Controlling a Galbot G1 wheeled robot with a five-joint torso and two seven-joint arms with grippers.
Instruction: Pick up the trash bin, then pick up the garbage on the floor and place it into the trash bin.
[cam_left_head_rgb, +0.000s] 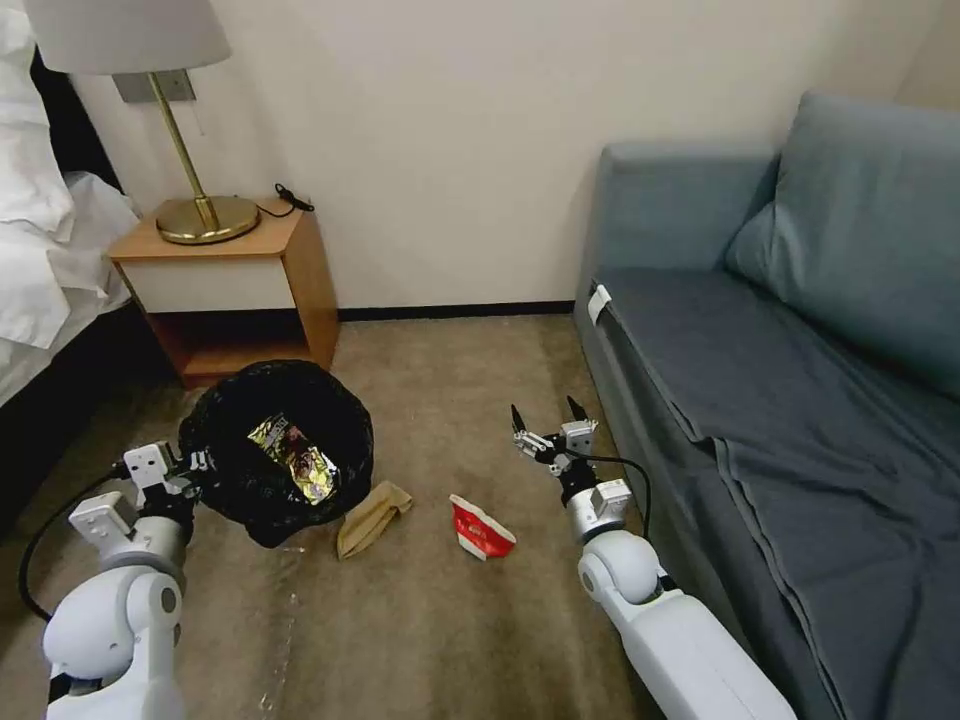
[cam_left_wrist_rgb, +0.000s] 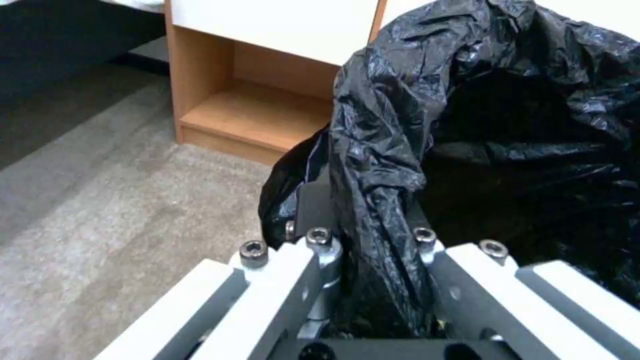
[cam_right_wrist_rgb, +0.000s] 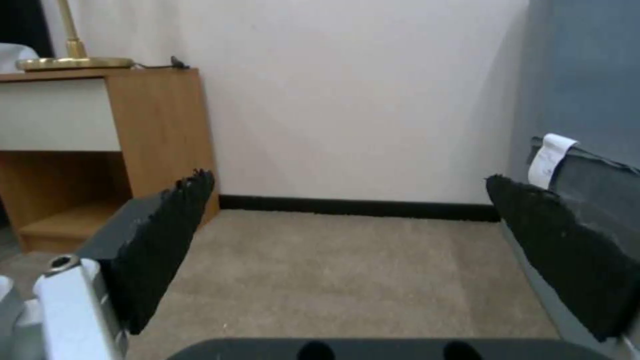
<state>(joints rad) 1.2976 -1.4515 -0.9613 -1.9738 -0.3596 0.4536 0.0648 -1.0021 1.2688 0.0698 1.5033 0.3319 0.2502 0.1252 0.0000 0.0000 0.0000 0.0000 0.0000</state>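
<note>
The trash bin (cam_left_head_rgb: 275, 450), wrapped in its crinkled black bag, hangs tilted just above the carpet at the left. My left gripper (cam_left_head_rgb: 195, 465) is shut on the bin's rim and bag (cam_left_wrist_rgb: 380, 200). A shiny yellow-brown snack wrapper (cam_left_head_rgb: 292, 457) lies inside the bin. On the floor beside the bin lies a crumpled tan paper bag (cam_left_head_rgb: 372, 515), and to its right a crushed red-and-white paper cup (cam_left_head_rgb: 480, 527). My right gripper (cam_left_head_rgb: 549, 413) hovers open above the carpet beyond and to the right of the cup, with nothing between its fingers (cam_right_wrist_rgb: 160, 240).
A wooden nightstand (cam_left_head_rgb: 235, 290) with a brass lamp (cam_left_head_rgb: 200, 200) stands behind the bin, a bed (cam_left_head_rgb: 40, 260) at the far left. A blue-grey sofa (cam_left_head_rgb: 780, 400) runs along the right, close to my right arm. Open carpet (cam_left_head_rgb: 450, 380) lies between.
</note>
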